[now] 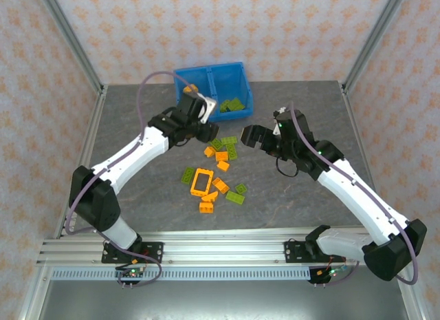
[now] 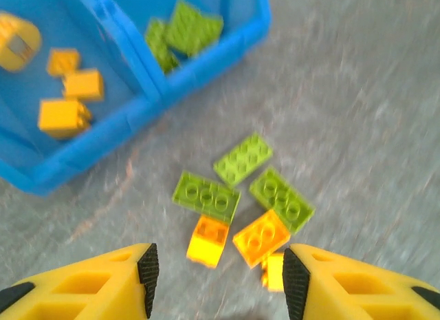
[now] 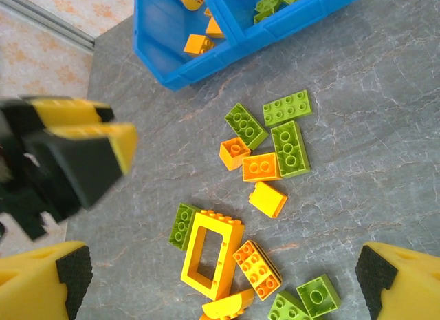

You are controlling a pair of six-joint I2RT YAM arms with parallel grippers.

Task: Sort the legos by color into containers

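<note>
Small orange and lime green legos (image 3: 260,167) lie loose in a cluster mid-bench (image 1: 309,196), just in front of a blue two-compartment bin (image 3: 155,31). Six green and about seven orange are out there, one of them an open orange frame (image 3: 212,252). They look light, rigid and smooth-sided, best pinched across flat sides. Four orange sit in the bin's left compartment, a few green in the right. The left gripper (image 2: 221,279) hovers over the cluster, parted and empty; the right gripper (image 1: 256,140) is spread wide, empty.
</note>
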